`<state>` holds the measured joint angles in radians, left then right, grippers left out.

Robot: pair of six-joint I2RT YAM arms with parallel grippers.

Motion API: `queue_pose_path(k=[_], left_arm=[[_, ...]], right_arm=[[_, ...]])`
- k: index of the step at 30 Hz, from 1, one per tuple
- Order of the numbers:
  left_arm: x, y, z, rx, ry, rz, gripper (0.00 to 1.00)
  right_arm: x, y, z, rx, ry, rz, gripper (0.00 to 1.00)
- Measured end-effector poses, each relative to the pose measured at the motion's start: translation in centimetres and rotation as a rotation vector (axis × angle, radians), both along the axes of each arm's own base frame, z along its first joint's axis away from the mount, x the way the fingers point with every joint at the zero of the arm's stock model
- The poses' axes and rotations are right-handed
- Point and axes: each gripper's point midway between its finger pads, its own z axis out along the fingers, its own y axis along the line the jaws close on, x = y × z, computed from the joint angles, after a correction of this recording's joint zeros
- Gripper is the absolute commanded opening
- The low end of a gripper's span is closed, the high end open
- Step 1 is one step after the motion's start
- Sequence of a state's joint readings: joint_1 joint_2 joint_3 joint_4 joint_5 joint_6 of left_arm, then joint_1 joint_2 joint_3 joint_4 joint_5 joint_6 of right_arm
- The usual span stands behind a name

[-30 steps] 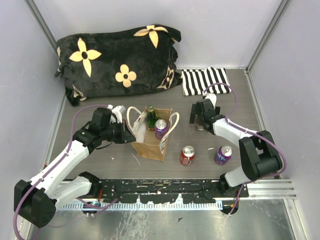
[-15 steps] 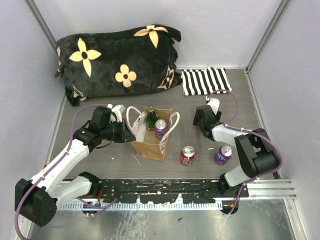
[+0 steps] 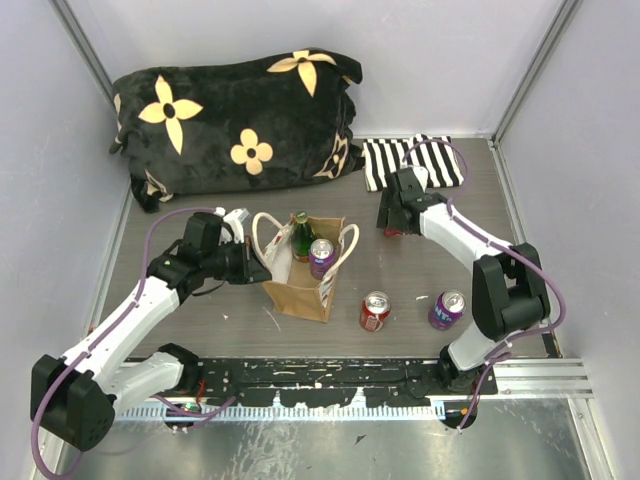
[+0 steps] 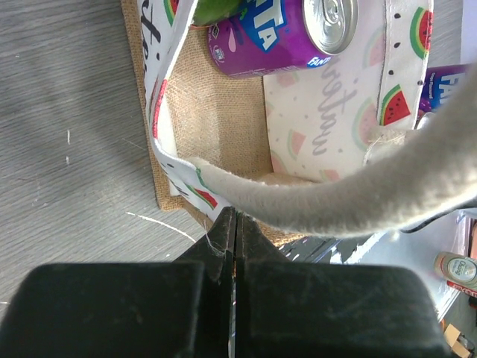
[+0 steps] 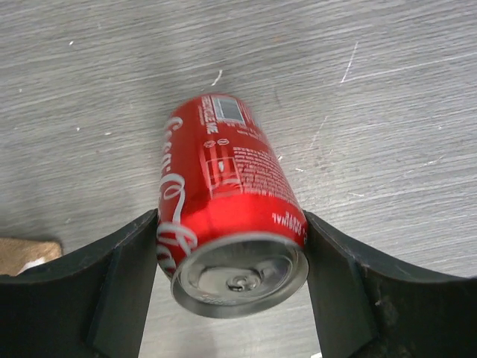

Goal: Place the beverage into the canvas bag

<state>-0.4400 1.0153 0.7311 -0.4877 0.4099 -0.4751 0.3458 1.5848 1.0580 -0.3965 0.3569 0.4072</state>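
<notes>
The tan canvas bag (image 3: pixel 298 290) stands upright left of centre, with a green bottle (image 3: pixel 301 232) and a purple can (image 3: pixel 322 256) in it. My left gripper (image 3: pixel 252 268) is shut on the bag's left rim by the cream handle (image 4: pixel 335 201). In the left wrist view the closed fingertips (image 4: pixel 223 227) pinch the rim, with the bag's inside (image 4: pixel 216 112) and the purple can (image 4: pixel 276 33) beyond. My right gripper (image 3: pixel 392 215) is right of the bag, near the striped cloth. It is shut on a red cola can (image 5: pixel 223 209), held at a tilt above the table between both fingers (image 5: pixel 130 261).
A second red can (image 3: pixel 374 310) and a second purple can (image 3: pixel 446 309) stand on the table at the front right. The striped cloth (image 3: pixel 410 162) lies at the back right. The black flowered cushion (image 3: pixel 235 120) fills the back left.
My right gripper has moved from right of the bag toward the back, near the striped cloth. The left arm and the bag have not moved.
</notes>
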Motion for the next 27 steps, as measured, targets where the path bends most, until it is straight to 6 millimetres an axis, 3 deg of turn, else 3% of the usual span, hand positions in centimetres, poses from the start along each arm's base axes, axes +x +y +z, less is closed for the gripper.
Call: queue_pose_path(k=[10, 12, 15, 17, 20, 27], left_arm=[[0.4, -0.3, 0.0, -0.008, 0.003, -0.007, 0.00], [0.4, -0.4, 0.1, -0.010, 0.002, -0.008, 0.00], [0.5, -0.4, 0.1, -0.012, 0.000, -0.009, 0.01], [0.5, -0.5, 0.1, -0.013, -0.002, -0.009, 0.07], [0.5, -0.5, 0.1, -0.012, -0.003, -0.010, 0.23], [0.6, -0.4, 0.1, -0.009, -0.007, -0.020, 0.54]], right_arm=[[-1.8, 0.6, 0.4, -0.018, 0.316, 0.069, 0.02], [-2.4, 0.3, 0.3, -0.021, 0.348, 0.073, 0.14], [-2.9, 0.3, 0.3, -0.015, 0.379, 0.085, 0.45], [-2.9, 0.4, 0.3, -0.011, 0.385, 0.091, 0.61], [-2.9, 0.5, 0.3, -0.004, 0.388, 0.100, 0.73], [-2.6, 1.0, 0.5, 0.016, 0.374, 0.119, 0.82]])
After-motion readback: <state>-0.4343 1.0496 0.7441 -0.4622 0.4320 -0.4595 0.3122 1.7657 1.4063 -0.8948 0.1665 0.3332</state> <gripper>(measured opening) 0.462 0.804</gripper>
